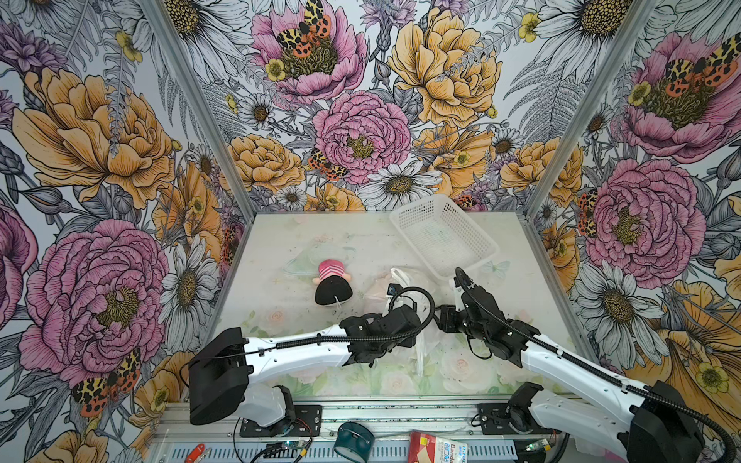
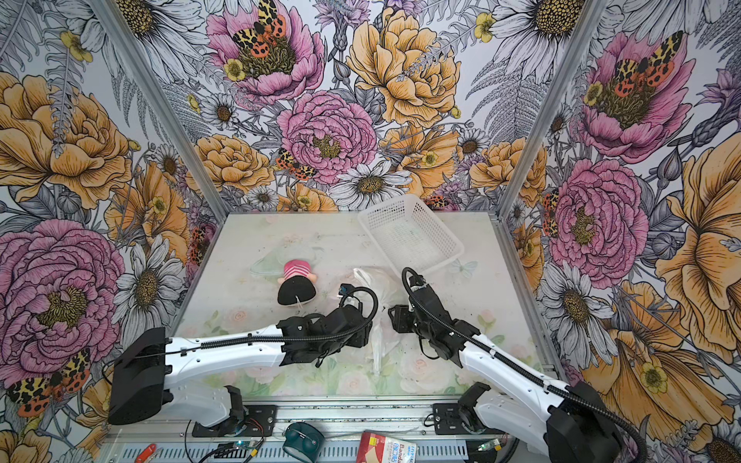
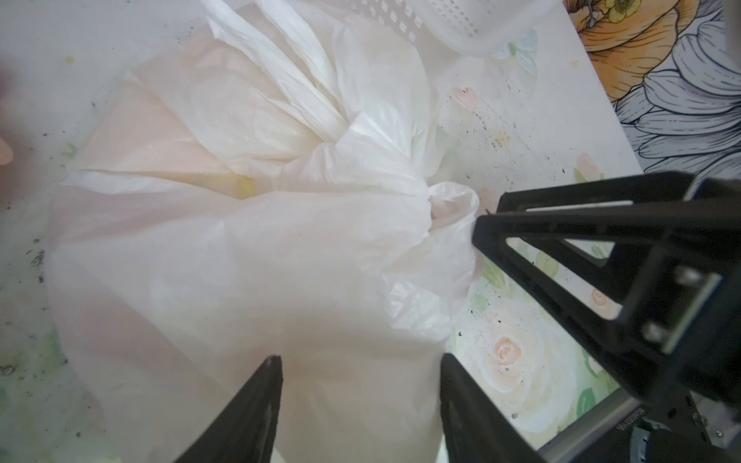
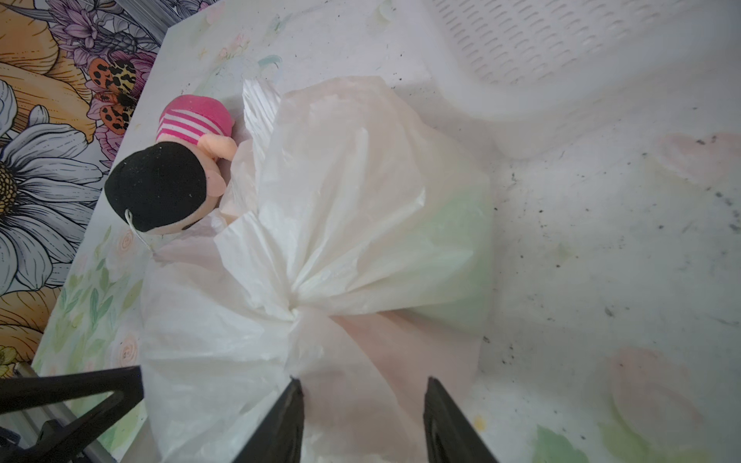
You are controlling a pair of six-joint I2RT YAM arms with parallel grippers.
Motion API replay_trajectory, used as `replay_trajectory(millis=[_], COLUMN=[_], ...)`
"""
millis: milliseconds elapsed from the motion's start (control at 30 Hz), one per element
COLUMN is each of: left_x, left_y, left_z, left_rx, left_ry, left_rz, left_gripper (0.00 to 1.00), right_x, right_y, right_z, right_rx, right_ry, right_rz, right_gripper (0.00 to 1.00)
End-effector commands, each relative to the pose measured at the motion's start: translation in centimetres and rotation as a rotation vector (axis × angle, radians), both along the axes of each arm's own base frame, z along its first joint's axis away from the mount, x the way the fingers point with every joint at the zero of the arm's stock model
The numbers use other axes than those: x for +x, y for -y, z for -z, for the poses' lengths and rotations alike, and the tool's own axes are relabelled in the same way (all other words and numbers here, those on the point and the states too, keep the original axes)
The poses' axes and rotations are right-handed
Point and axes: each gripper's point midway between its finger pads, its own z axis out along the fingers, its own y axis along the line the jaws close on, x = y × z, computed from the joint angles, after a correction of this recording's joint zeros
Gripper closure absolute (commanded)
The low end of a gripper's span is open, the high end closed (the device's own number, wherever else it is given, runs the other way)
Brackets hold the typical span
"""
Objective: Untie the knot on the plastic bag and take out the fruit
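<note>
Closest to the lens: rail (image 1: 401, 417), along the near edge of the tabletop (image 1: 280, 232). On the tabletop, from the left: doll (image 1: 333, 280), lying face down just beside the bag (image 1: 401, 278), perhaps touching. Then left pincer (image 3: 359, 360), low over the bag, fingers apart, bag lying between them but not pinched. In the middle, bag itself, slumped flat, mouth gathered into the knot (image 4: 294, 310). Looks tied, not loosened. Fruit (image 4: 453, 248) all inside, showing only as green, yellow and pink tints through the thin white skin; cannot count them. Next, right pincer (image 4: 363, 385), just right of the knot, fingers apart too, bag in the gap, nothing clamped. Farthest right, basket (image 1: 469, 222), just beside the bag, no fruit in it.

Judged from this: very early in the task. Nothing of it done: knot closed, no fruit out, both pincers only in place at the bag. Left to do: grip the knot, work it open, lift out every fruit.
</note>
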Motion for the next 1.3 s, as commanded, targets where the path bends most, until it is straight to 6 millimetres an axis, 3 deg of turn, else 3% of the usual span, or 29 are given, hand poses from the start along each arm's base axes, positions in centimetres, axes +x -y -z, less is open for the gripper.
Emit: replay_trajectory(millis=[0, 100, 200, 267, 333, 400, 500, 700, 800, 833, 933, 1000, 1267], left_x=[0.5, 0.4, 0.6, 1.1, 2.0, 3.1, 5.1, 9.1, 9.8, 9.7, 8.8, 7.8, 3.7], left_y=[-0.9, -0.3, -0.1, -0.4, -0.8, -1.5, -2.0, -2.7, -2.2, -2.0, -2.0, -2.2, -1.1], left_z=[1.3, 1.6, 2.1, 2.5, 2.8, 2.6, 1.3, -2.4, -3.5, -3.6, -2.9, -2.0, 0.5], left_rx=[0.041, 0.052, 0.070, 0.081, 0.092, 0.097, 0.096, 0.102, 0.123, 0.128, 0.146, 0.159, 0.221], left_ry=[-0.020, -0.027, -0.033, -0.042, -0.049, -0.046, -0.025, 0.031, 0.041, 0.043, 0.041, 0.028, 0.038], left_rz=[-0.015, 0.008, 0.019, 0.015, 0.005, -0.006, 0.001, 0.010, 0.032, 0.043, 0.052, 0.054, 0.096], left_gripper=[0.31, 0.16, 0.12, 0.23, 0.51, 0.72, 0.89, 0.94, 0.97, 0.97, 0.97, 0.97, 0.95], right_x=[0.9, 1.4, 1.7, 1.6, 1.2, 0.6, -0.7, -4.0, -4.8, -5.0, -5.0, -4.8, -2.2], right_y=[-0.9, -0.9, -0.5, -0.5, -0.5, -0.6, -0.7, -1.4, -1.8, -1.9, -1.8, -1.4, 1.4], right_z=[-0.6, -0.3, 0.3, 0.6, 0.6, 0.5, 0.6, -0.1, -0.7, -0.9, -1.5, -2.2, -3.3], right_rx=[0.025, 0.004, -0.023, -0.023, -0.018, -0.004, 0.018, 0.110, 0.133, 0.134, 0.113, 0.080, -0.020], right_ry=[0.038, 0.041, 0.038, 0.032, 0.031, 0.035, 0.041, 0.074, 0.098, 0.109, 0.140, 0.165, 0.157], right_rz=[-0.007, 0.008, 0.030, 0.031, 0.030, 0.037, 0.056, 0.098, 0.094, 0.089, 0.071, 0.071, 0.106], right_gripper=[0.42, 0.43, 0.58, 0.75, 0.91, 1.00, 1.00, 1.00, 1.00, 0.98, 0.65, 0.50, 0.43])
